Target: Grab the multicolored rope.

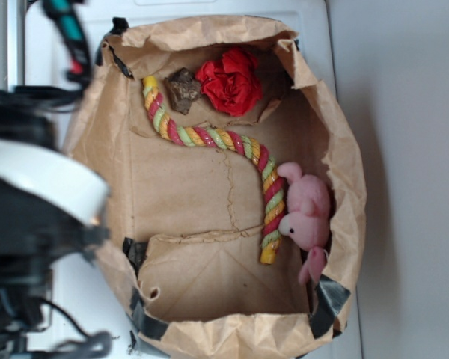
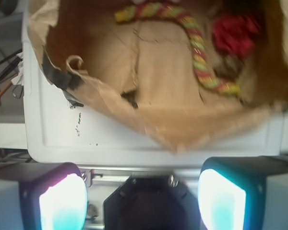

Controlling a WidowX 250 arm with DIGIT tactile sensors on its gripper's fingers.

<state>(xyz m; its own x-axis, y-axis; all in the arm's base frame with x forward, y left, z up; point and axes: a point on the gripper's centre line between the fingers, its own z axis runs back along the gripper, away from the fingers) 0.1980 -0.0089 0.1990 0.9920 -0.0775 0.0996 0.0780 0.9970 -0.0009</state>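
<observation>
The multicolored rope (image 1: 209, 138) is a thick twisted cord of red, yellow and pale green. It lies in an S-curve on the floor of an opened brown paper bag (image 1: 337, 149), from beside the red flower down to the pink plush. In the wrist view the rope (image 2: 197, 48) curves along the far part of the bag. My gripper (image 2: 141, 201) is open, its two pale cyan pads (image 2: 62, 203) far apart with nothing between them. It hangs outside the bag's near edge, over the white surface, well short of the rope.
A red fabric flower (image 1: 230, 81) and a brown lumpy object (image 1: 183, 90) lie at one end of the bag, and a pink plush toy (image 1: 307, 213) against its side wall. The robot's dark arm (image 1: 30, 202) fills the left. Tools (image 2: 7, 72) lie beyond the white surface (image 2: 134, 139).
</observation>
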